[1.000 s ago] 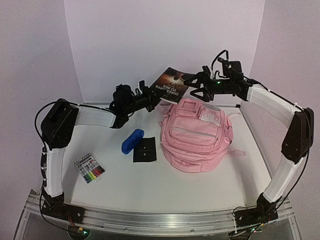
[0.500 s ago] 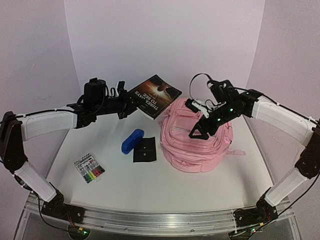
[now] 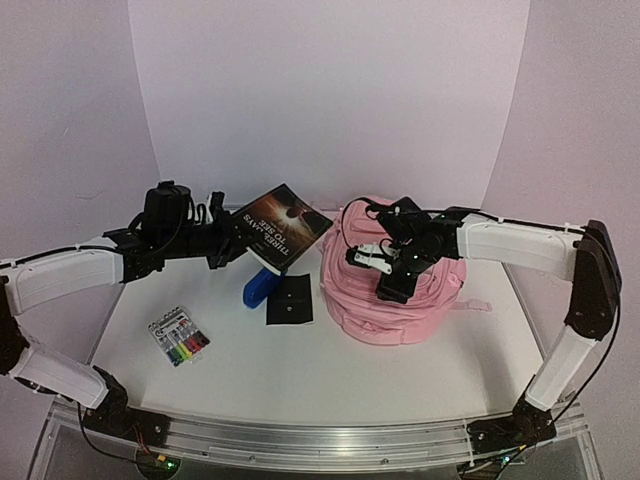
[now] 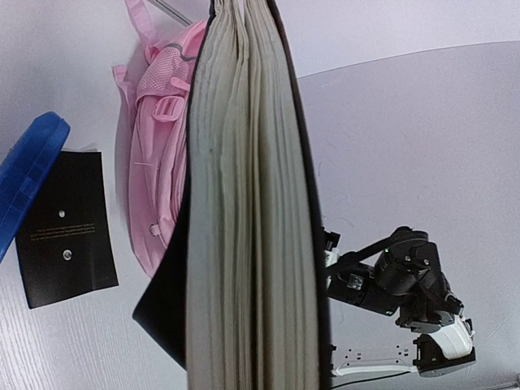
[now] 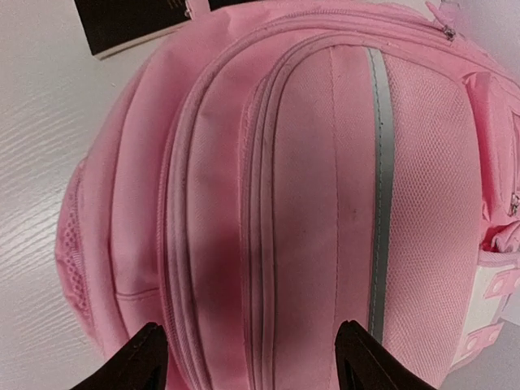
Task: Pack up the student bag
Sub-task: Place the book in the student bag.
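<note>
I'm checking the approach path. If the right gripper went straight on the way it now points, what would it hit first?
The large soft pink fabric backpack: the open right gripper faces its front panel, just left of the grey stripe. The gap that remains is unclear.

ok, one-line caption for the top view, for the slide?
Left gripper holds a book aloft while the open right gripper hovers over the pink student bag.
</note>
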Motion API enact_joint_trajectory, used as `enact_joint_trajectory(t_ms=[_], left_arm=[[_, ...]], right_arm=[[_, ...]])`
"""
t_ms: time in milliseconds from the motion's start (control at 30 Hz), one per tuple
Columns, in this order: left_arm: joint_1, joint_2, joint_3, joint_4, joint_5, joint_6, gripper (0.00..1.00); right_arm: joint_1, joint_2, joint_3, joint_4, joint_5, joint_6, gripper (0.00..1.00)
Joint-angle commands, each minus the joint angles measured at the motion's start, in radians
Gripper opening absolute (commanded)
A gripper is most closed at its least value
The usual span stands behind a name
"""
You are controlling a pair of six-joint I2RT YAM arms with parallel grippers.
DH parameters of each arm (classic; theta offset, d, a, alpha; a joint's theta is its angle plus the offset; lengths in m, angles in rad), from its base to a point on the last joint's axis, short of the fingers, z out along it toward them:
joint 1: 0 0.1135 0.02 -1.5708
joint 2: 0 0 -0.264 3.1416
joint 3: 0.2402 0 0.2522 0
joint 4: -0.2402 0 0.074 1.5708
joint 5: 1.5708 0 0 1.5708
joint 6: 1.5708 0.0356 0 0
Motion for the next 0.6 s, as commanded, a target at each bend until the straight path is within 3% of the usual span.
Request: enact_joint_trajectory(t_ms=[0,167,233,300,433,567], left_arm=[[0.003,-0.095,-0.010,0.061,-0.046,-0.001,0.00],[0.003,-0.147,-0.033,0.008,-0.049,-0.002,0.00],[0.003,-0.171,-0.048,-0.022,-0.050,-0.002,0.00],[0.003,-0.194,-0.058,-0.052,-0.045,0.001,0.00],[0.003,-0.217,-0.066,-0.104,-0.007,0.027,0.00],[0.001,-0.217,-0.075,-0.114,0.066,0.048,0.00]], right_arm=[[0.015,0.066,0.000,0.086,0.144,-0.049,0.66],[0.015,0.135,0.059,0.101,0.232,-0.021,0.40],[0.015,0.153,0.096,0.097,0.234,-0.008,0.17],[0.015,0.167,0.146,0.084,0.223,0.009,0.02],[0.009,0.203,0.276,0.024,0.167,0.080,0.00],[-0.027,0.214,0.438,-0.070,0.000,0.180,0.00]])
